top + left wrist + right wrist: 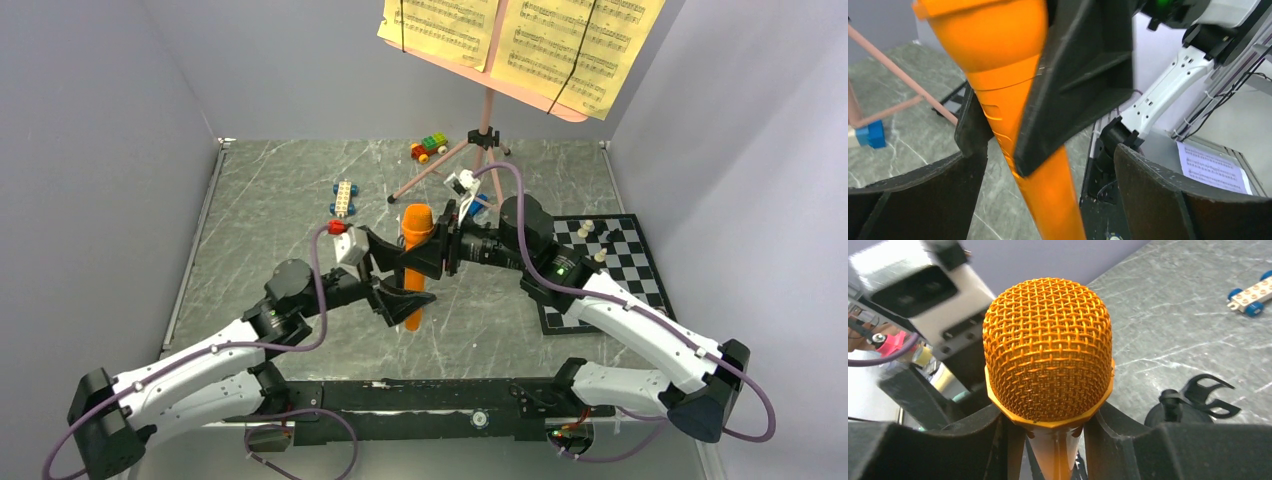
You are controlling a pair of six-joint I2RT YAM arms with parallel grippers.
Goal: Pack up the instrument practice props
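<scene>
The tall pink tripod music stand (487, 112) stands at the far edge of the table, right of centre, with the yellow sheet-music pages (575, 45) strapped to it. It is not yet touched, and the chessboard (612, 268) at the right edge is none of your concern. Both arms meet over the middle of the table. Your right gripper (440, 246) is clamped tight on the neck of the orange toy microphone (417, 225) just under its mesh head and holds it off the table. Your left gripper (408, 283) is spread wide with the tapered handle between its fingers; neither looks to be pressing on it. This looks like a hand-over of the microphone. Next, bring the left fingers in squarely on the handle and confirm the hold before the right lets go, or the slim taper may slip. The small black round-based mic stand (1193, 401) sits empty close beside the right gripper. Two building-block toy cars (343, 198) lie toward the far edge.
</scene>
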